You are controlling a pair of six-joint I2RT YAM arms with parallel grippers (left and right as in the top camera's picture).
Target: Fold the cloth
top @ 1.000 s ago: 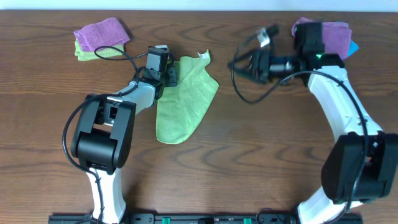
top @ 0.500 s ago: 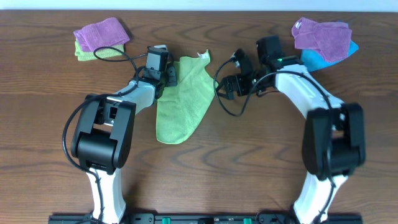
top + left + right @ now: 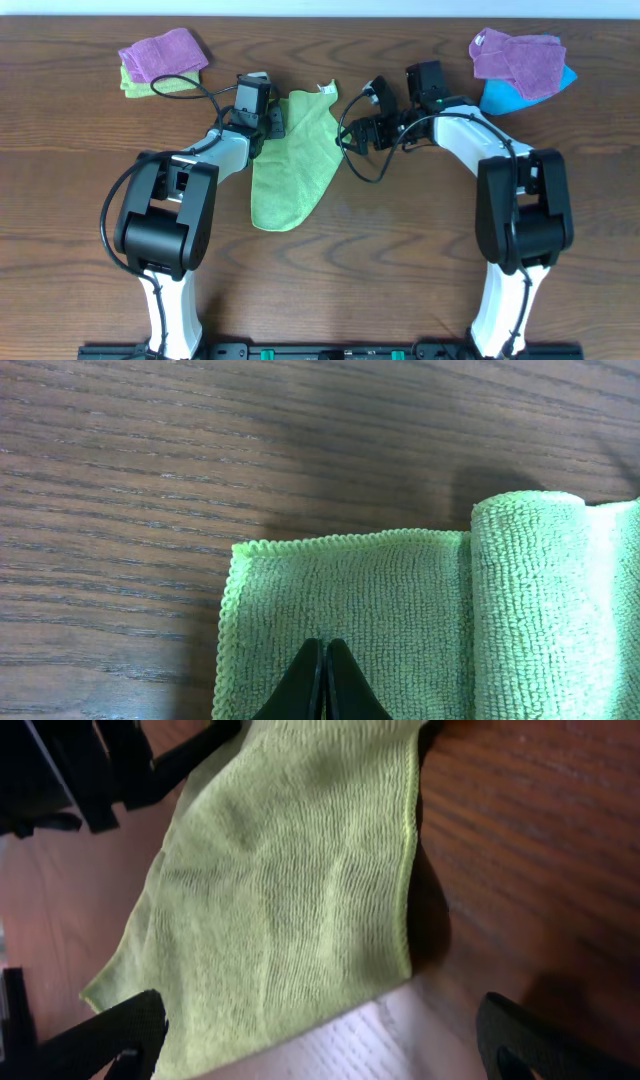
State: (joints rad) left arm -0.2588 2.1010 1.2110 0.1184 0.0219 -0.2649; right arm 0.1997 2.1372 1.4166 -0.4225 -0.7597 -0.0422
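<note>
One cloth (image 3: 300, 160), left gripper (image 3: 325, 665) pinched shut on it, right gripper (image 3: 328, 1038) spread wide beside it — two purple towels (image 3: 163, 52) far back.

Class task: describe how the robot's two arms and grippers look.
The left arm and right arm have white curved links, bulky black joint housings and looping black cables. The left gripper has slim, pointed black fingers; the right gripper has black fingers too.

I am reading no text anywhere: the white tag (image 3: 352, 1036) at the corner of the cloth (image 3: 290, 870) is showing only faint grey lines, too blurred to make out.
</note>
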